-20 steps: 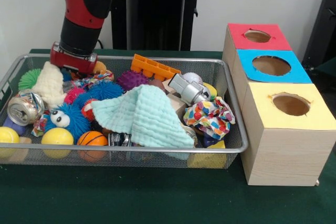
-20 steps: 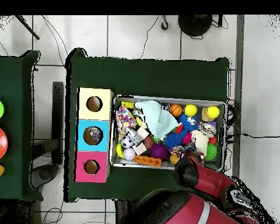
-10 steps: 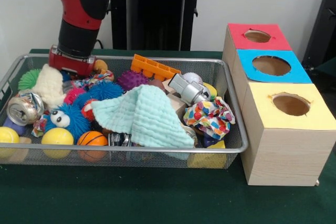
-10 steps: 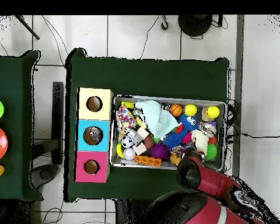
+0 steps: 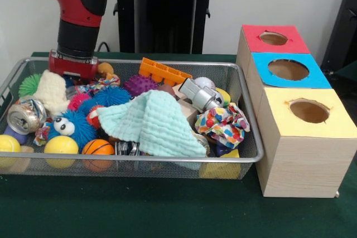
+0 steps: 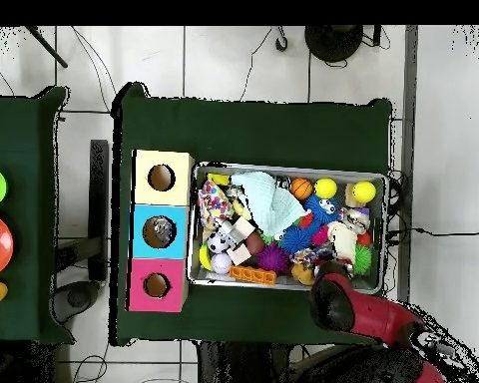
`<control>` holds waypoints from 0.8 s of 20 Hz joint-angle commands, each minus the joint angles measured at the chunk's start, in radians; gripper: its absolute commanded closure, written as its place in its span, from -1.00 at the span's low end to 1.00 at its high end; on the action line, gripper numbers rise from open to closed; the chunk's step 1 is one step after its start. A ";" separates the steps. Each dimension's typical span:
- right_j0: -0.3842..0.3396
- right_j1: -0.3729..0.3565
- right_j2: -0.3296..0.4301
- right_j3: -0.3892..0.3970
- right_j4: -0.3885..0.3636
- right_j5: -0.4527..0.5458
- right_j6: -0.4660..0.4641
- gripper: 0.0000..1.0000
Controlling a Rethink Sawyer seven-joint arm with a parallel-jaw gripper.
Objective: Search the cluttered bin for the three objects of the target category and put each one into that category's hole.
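A wire mesh bin (image 5: 245, 157) (image 6: 288, 168) holds a heap of toys. On top lie a mint cloth (image 5: 153, 124) (image 6: 270, 199), a spotted multicoloured cloth (image 5: 223, 122), a cream knitted piece (image 5: 51, 90), a blue furry toy with eyes (image 5: 72, 126), a crushed can (image 5: 23, 115), yellow balls (image 5: 60, 146) and an orange mini basketball (image 5: 97, 147). My gripper (image 5: 72, 69) hangs over the bin's far left corner, just behind the cream piece. Its lower end is hidden by the clutter. Nothing shows in its hold.
Right of the bin stand three wooden boxes with round holes on top: red (image 5: 273, 38), blue (image 5: 288, 69), yellow (image 5: 308, 111). An orange block (image 5: 162, 72), purple spiky ball (image 5: 139, 85), green spiky ball (image 5: 29, 83) and grey toy (image 5: 198, 96) also lie in the bin.
The arm has shifted a little to the left in the front view and stands more upright over the bin's corner. No object has been lifted, but the cream piece has moved slightly.
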 commanded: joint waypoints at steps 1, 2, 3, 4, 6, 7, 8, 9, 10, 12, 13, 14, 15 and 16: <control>-0.034 0.086 0.295 -0.067 -0.070 -0.152 0.218 -1.00; -0.041 0.078 0.306 -0.061 -0.078 -0.145 0.218 -1.00; -0.047 0.068 0.316 -0.053 -0.085 -0.137 0.217 -1.00; -0.048 0.058 0.318 -0.046 -0.089 -0.140 0.218 -1.00; -0.043 0.038 0.319 -0.030 -0.087 -0.143 0.222 -1.00; -0.038 0.029 0.317 -0.023 -0.087 -0.150 0.224 -1.00; -0.037 0.022 0.319 -0.019 -0.089 -0.155 0.224 -1.00; -0.036 0.016 0.321 -0.014 -0.091 -0.161 0.224 -1.00; -0.041 0.012 0.331 -0.011 -0.096 -0.158 0.223 -1.00; -0.045 -0.003 0.346 -0.001 -0.099 -0.145 0.222 -1.00; -0.047 -0.013 0.354 0.007 -0.100 -0.140 0.223 -1.00; -0.050 -0.025 0.362 0.016 -0.102 -0.138 0.223 -1.00; -0.053 -0.036 0.370 0.024 -0.104 -0.136 0.222 -1.00; -0.056 -0.048 0.376 0.033 -0.106 -0.134 0.222 -1.00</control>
